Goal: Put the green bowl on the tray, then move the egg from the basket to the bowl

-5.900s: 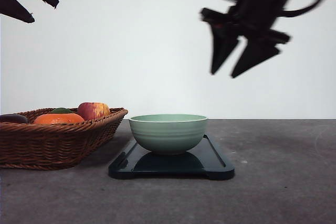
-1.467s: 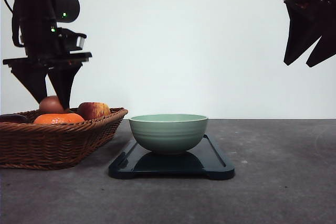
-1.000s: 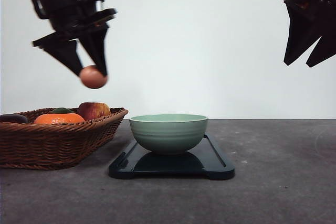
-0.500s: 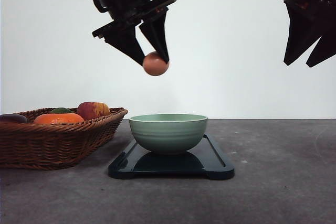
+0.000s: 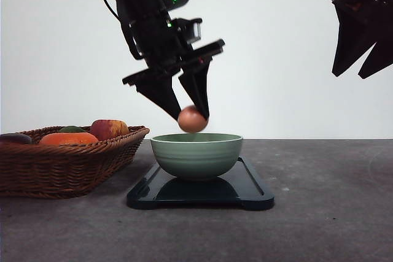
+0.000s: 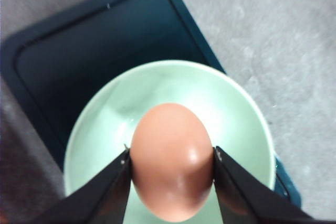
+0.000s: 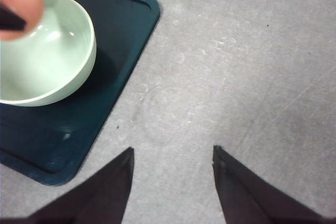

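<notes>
I've got the egg pinched between the two fingers of my left gripper, hanging right above the green bowl, just over its rim and a touch left of centre in the front view. From the left wrist camera the egg sits squarely over the pale inside of the bowl, one finger pressed on each side of the shell. The bowl is on the black tray, upright, toward the tray's far end as the right wrist camera shows it. The tray lies flat on the grey table. To the left, just beside the tray, is the wicker basket with an apple and an orange in it; a dark item at its far left edge I can't identify. My right gripper hangs high at the right, well apart from everything, fingers spread with nothing between them.
</notes>
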`<state>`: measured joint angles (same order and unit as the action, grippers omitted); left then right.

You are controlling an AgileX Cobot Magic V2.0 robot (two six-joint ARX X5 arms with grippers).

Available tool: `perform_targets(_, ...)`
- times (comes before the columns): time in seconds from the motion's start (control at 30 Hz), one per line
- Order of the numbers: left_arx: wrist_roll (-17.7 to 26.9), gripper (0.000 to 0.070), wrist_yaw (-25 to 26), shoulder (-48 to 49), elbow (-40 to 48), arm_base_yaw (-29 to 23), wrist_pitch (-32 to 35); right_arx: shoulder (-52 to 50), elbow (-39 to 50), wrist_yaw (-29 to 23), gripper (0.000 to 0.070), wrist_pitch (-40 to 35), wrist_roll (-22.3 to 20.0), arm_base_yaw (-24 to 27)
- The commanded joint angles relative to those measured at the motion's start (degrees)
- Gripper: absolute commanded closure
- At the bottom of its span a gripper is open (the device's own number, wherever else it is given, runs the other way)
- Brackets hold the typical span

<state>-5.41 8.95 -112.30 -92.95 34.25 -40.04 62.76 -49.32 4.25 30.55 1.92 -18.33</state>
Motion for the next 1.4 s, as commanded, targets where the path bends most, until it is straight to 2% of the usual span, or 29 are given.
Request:
perform_targets(0.0, 0.07, 0.0513, -0.02, -2.73, -1.4, 0.66, 0.58, 0.44, -0.39, -0.22, 0.0411, -0.46, 0.41, -0.24)
perform_targets(0.3, 0.23, 0.0502, -0.03, -6.97, -1.4, 1.02, 0.77, 0.44, -0.39, -0.2, 0.0411, -0.4, 0.41, -0.24)
perform_targets(0.33, 0.3, 0.0474, -0.03, -7.01, -1.4, 1.11, 0.88, 0.44, -0.39, -0.2, 0.0411, -0.39, 0.41, -0.24)
perform_targets(0.43, 0.43, 0.0327, -0.02, -6.99, -1.4, 1.48, 1.1, 0.44, -0.39, -0.2, 0.0411, -0.39, 0.41, -0.24)
perform_targets(0.47, 0.42, 0.0309, 0.0, -6.99, -1.4, 1.49, 0.95, 0.44, -0.39, -0.22, 0.0411, -0.39, 0.41, -0.24)
perform_targets(0.67, 0.67, 0.0308, 0.61, -6.03, -1.42, 1.6, -0.25, 0.44, -0.39, -0.2, 0.0411, -0.26, 0.41, -0.24)
perform_targets(0.8, -1.6, 0.0309, 0.67, -4.32, -2.39, 1.37, -0.98, 0.44, -0.39, -0.2, 0.0411, -0.16, 0.41, -0.24)
perform_targets(0.87, -3.11, 0.0309, 0.7, -3.93, -3.85, 1.21, -2.44, 0.44, -0.39, -0.2, 0.0411, -0.15, 0.41, -0.24)
perform_targets(1.03, -2.71, 0.0308, 1.58, -3.71, -7.8, 0.7, -6.14, 0.44, -0.39, -0.22, 0.0411, 0.0, 0.41, -0.24)
perform_targets(1.17, -1.1, 0.0301, 3.1, -2.26, -8.39, 0.58, -4.82, 0.44, -0.39, -0.22, 0.0411, 0.09, 0.41, -0.24)
perform_targets(1.27, -1.14, 0.023, 3.06, -0.5, -8.39, 0.47, -2.88, 0.44, -0.39, -0.22, 0.0411, 0.69, 0.41, -0.24)
perform_targets(1.37, -1.51, 0.0227, 1.53, 1.79, -8.33, 0.2, -1.1, 0.44, -0.39, -0.24, 0.0411, 1.31, 0.41, -0.24)
